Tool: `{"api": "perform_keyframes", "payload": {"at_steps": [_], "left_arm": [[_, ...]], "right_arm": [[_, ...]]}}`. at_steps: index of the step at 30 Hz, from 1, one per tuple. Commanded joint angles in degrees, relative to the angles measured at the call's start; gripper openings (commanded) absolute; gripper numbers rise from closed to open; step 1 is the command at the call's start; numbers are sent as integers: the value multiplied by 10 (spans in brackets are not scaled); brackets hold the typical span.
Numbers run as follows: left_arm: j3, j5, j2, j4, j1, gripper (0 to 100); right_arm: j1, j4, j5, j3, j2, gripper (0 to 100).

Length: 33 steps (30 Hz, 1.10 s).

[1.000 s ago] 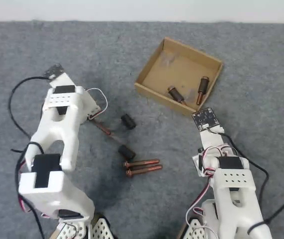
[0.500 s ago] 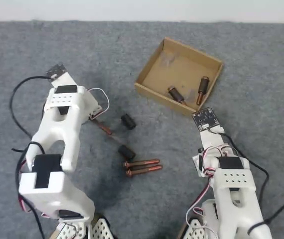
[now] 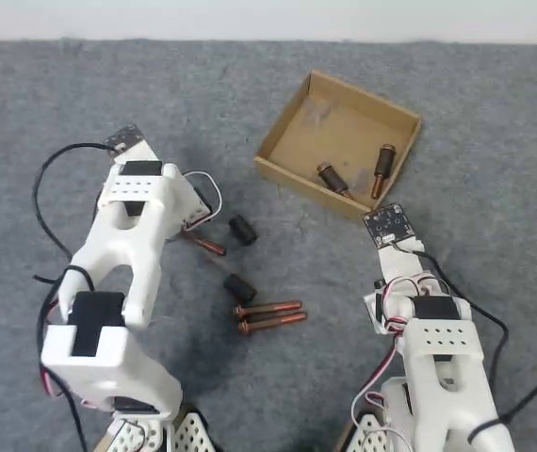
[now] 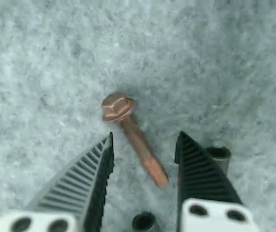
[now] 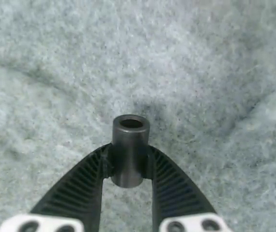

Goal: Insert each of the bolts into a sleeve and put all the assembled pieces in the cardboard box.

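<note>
White left arm (image 3: 122, 235): it has swung toward the middle of the carpet (image 3: 495, 104) since a second ago, so its wrist now stands nearer to the loose sleeves
Left gripper (image 4: 145, 135): fingers apart, one on each side of a bolt, not pressing it
Copper bolt (image 4: 137, 142): lies flat on the carpet between those fingers, head pointing away from the wrist; in the high view it has shifted a little toward the sleeves, together with the arm
Far sleeve (image 3: 241, 229): black, loose on the carpet, near the tip of the copper bolt, not moved
Near sleeve (image 3: 239, 286): black, loose, just beside the heads of the spare bolts, not moved
Spare bolts (image 3: 267, 308): two, side by side, untouched
Cardboard box (image 3: 287, 175): holds two assembled pieces (image 3: 333, 179), the same as before
Right gripper (image 5: 129, 155): clamped on the held sleeve (image 5: 130, 140), open bore facing away from the wrist; this arm has kept still
Meaning: two pieces look done and three bolts remain; I judge the left fingers must close on the copper bolt next, to bring it to the held sleeve
</note>
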Motion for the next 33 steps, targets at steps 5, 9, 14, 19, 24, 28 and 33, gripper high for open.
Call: {"api": "perform_keyframes", "payload": {"at_steps": [5,9,14,19,24,28,33], "left_arm": [[19,45,-4,-34,1,202],[31,57,-4,-39,2,202],[9,82,45,-46,-14,202],[-52,84,97,4,-18,167],[-60,57,105,0,-18,6],[-57,-9,85,2,-16,10],[-4,-124,-5,-12,2,10]], "right_arm": [[11,-6,14,-2,-22,7],[11,-6,14,-2,-22,7],[11,-6,14,-2,-22,7],[11,-7,14,-2,-22,7],[10,-7,14,-2,-22,7],[10,-7,14,-2,-22,7],[10,-7,14,-2,-22,7]]}}
